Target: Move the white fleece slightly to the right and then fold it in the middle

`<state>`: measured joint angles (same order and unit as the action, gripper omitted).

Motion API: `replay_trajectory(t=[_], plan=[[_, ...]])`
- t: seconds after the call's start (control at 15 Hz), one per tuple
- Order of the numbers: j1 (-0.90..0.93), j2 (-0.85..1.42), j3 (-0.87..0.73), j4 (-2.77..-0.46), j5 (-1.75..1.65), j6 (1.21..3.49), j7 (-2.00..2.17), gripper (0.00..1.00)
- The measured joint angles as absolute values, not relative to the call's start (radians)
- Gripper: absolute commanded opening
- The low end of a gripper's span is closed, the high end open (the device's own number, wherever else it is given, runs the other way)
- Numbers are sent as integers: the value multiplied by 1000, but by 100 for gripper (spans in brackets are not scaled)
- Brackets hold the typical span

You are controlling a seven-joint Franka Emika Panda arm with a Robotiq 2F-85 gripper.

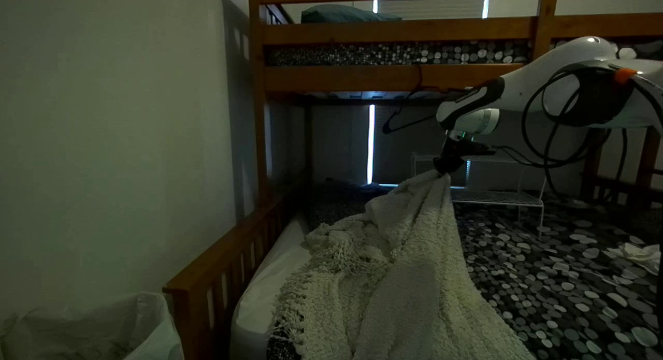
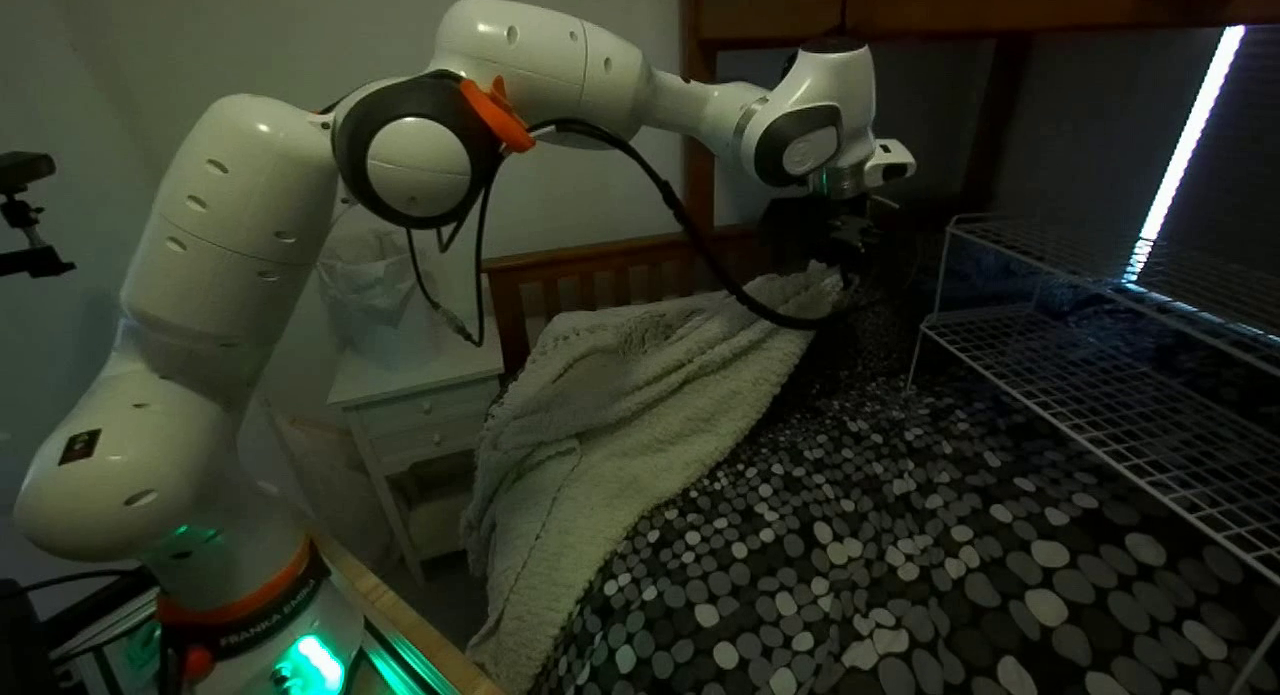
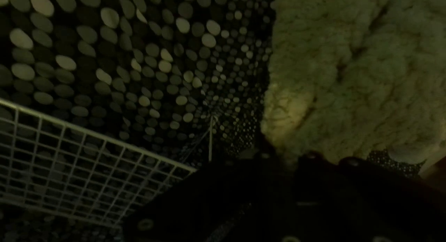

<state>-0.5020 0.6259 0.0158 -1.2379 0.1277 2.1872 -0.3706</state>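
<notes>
White fleece [image 1: 409,292] lies along the railed bed edge [image 1: 222,252], near end cut off in an exterior view. The gripper [image 1: 444,170] is clamped on the raised part; grip depth unclear in shadow.

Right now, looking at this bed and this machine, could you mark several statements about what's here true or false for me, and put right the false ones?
1. The gripper is holding the white fleece. True.
2. The white fleece lies neatly folded. False: it is rumpled, with one part raised to the gripper.
3. A wire rack stands on the speckled bedspread. True.
4. The white fleece hides the whole speckled bedspread. False: much of the bedspread shows beside it.
5. A pillow lies on the upper bunk. True.
</notes>
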Motion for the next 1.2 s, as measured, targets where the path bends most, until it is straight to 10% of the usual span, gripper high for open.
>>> replay_trajectory(t=[1.2], plan=[[-776, 638, -195, -1252, 248, 2177, -269, 3]])
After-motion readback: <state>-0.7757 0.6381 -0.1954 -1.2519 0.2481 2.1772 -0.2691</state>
